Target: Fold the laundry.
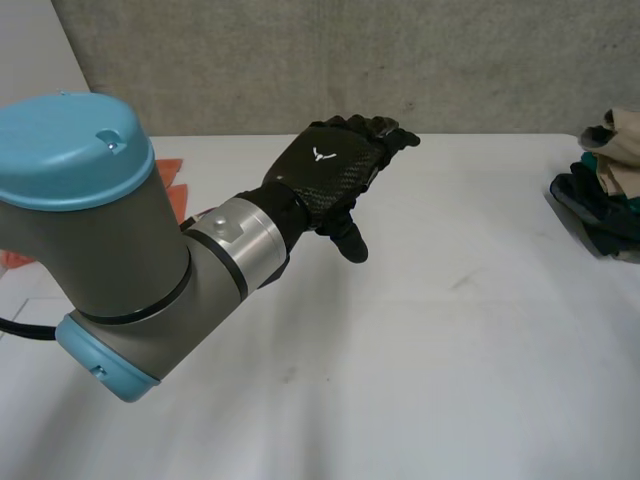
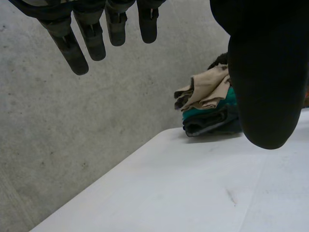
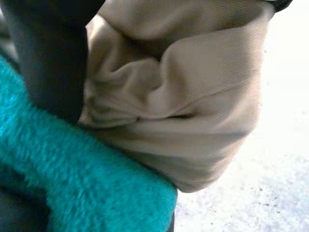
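The left hand [image 1: 335, 170] hangs above the bare surface [image 1: 420, 360] with its fingers [image 2: 94, 41] straight and spread from the thumb, holding nothing. It looks parked clear of the work, palm turned toward the pile [image 2: 207, 104], probably because a second hold is of no use until a garment is laid out. The pile sits well beyond its fingertips, close to the wall [image 2: 72, 121]: a beige cloth [image 3: 193, 96] on top, a teal cloth [image 3: 72, 183] under it, dark cloth [image 1: 590, 205] lowest. The right hand [image 3: 48, 53] is down at that pile, a dark part of it lying against the beige cloth just beside the teal one. Whether it grips the cloth or merely touches it I cannot tell. It has probably just laid the topmost piece there, since the pile looks to be of pieces already folded. Folding is under way, though nothing lies spread out under either hand.
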